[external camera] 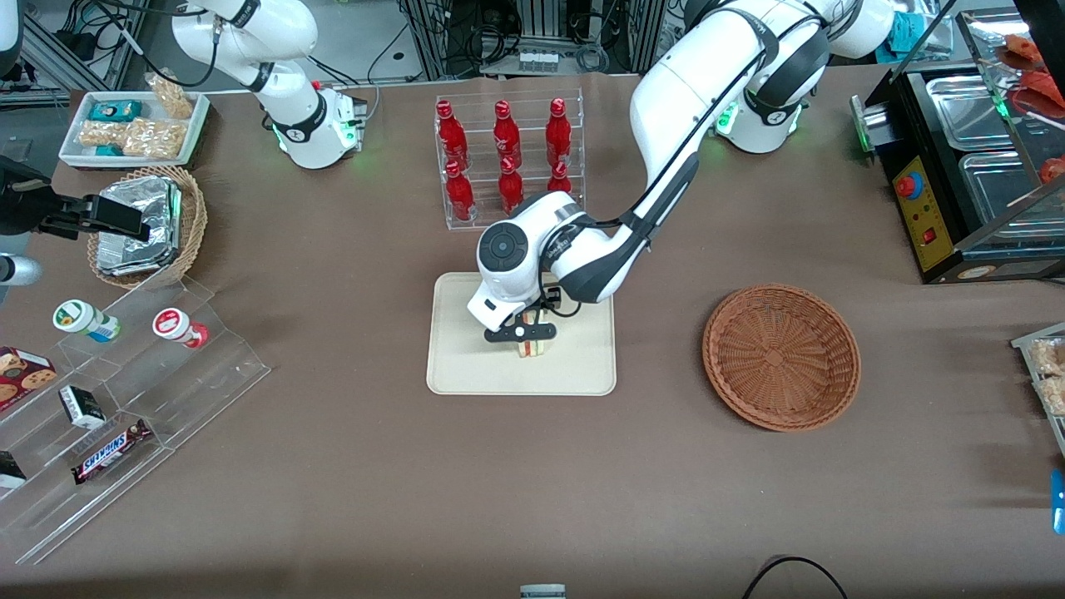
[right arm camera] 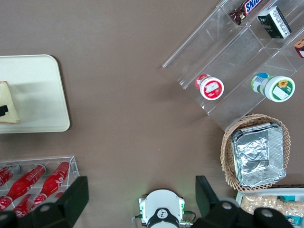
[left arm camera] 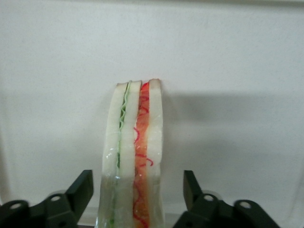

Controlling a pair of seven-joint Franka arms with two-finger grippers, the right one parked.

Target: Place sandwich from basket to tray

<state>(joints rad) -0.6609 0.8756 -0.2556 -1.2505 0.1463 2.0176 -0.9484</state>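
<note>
On tray (external camera: 466, 370), sandwich (left arm camera: 135, 156) upright on edge; claw (left arm camera: 137, 199) open, straddling it

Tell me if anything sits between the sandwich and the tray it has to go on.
Nothing visible does. The sandwich stands on edge over the tray, at or just above its surface, between the open fingers of the gripper, with a gap on each side. The basket lies apart, toward the working arm's end of the table.
</note>
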